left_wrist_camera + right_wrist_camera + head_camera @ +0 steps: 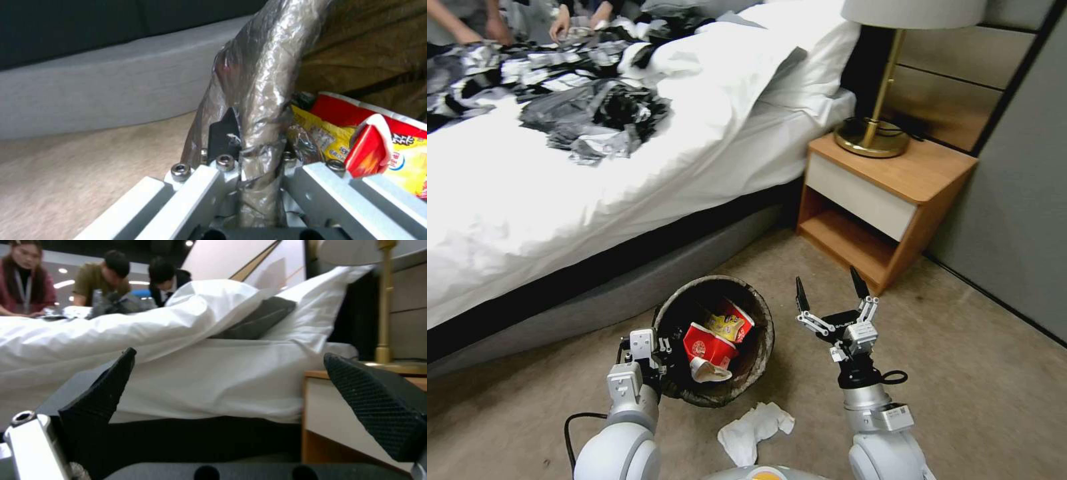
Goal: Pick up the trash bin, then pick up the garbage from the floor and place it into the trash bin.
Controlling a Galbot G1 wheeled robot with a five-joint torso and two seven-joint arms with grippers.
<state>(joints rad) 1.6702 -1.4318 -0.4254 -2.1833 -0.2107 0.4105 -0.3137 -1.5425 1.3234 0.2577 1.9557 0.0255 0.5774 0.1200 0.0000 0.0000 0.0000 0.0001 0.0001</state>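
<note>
The trash bin (762, 319), lined with a dark bag, is in front of me near the bed base. My left gripper (654, 350) is shut on its left rim; in the left wrist view the bag-covered rim (258, 83) runs between the gripper's (256, 146) fingers (225, 131). Red paper cups and a yellow snack wrapper (710, 341) (391, 146) lie inside the bin. A white crumpled tissue (754, 430) lies on the carpet just in front of my base. My right gripper (827, 280) (229, 355) is open and holds nothing, raised to the right of the bin.
A white bed (560, 220) with a pile of grey-black foil bags (594, 117) fills the left. A wooden nightstand (887, 193) with a brass lamp (872, 133) stands at the right, a grey wall (1020, 220) beyond it. Open carpet (974, 387) lies to the right.
</note>
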